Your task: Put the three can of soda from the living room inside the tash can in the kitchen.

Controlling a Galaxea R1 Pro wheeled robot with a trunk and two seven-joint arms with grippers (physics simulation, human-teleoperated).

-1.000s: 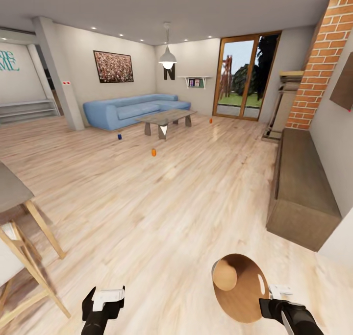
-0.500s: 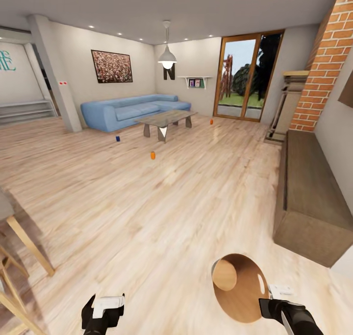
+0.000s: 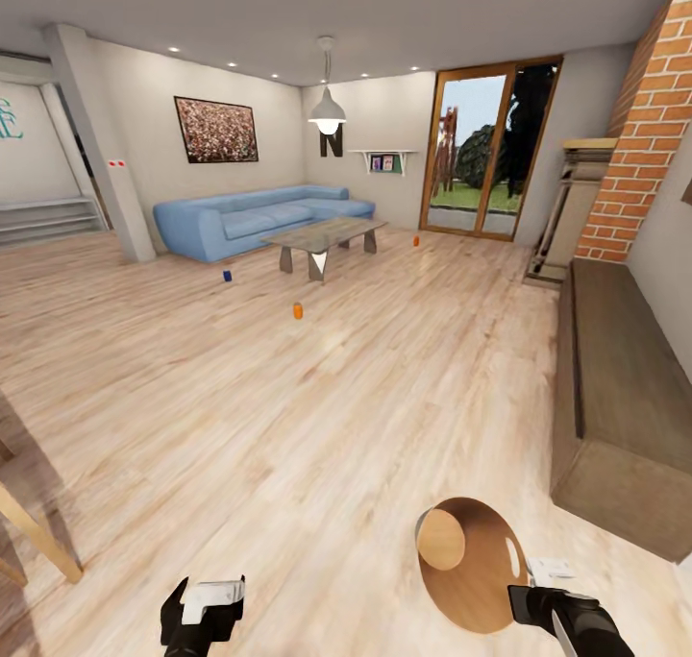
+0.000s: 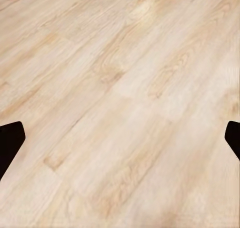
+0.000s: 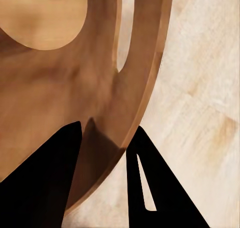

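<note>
In the head view, three cans of soda stand far ahead on the living room's plank floor: a dark blue can (image 3: 227,275) in front of the sofa, an orange can (image 3: 298,310) nearer me, and another orange can (image 3: 416,240) by the glass doors. My right gripper (image 3: 527,595) is shut on the rim of the copper-brown trash can (image 3: 471,566), which hangs tilted with its tan inside facing me. In the right wrist view the fingers straddle that rim (image 5: 145,83), gripper (image 5: 102,153). My left gripper (image 3: 204,601) is open and holds nothing, with bare floor under it (image 4: 120,138).
A blue corner sofa (image 3: 250,220) and a grey-brown-topped low table (image 3: 322,234) stand ahead behind the cans. A long low wooden cabinet (image 3: 625,388) and a brick column (image 3: 644,129) line the right wall. A wooden stool leg (image 3: 38,532) sticks in at the near left.
The camera has moved forward into the room: the stool at the left has slid almost out of view and the cabinet is closer. Both grippers and the trash can keep their places.
</note>
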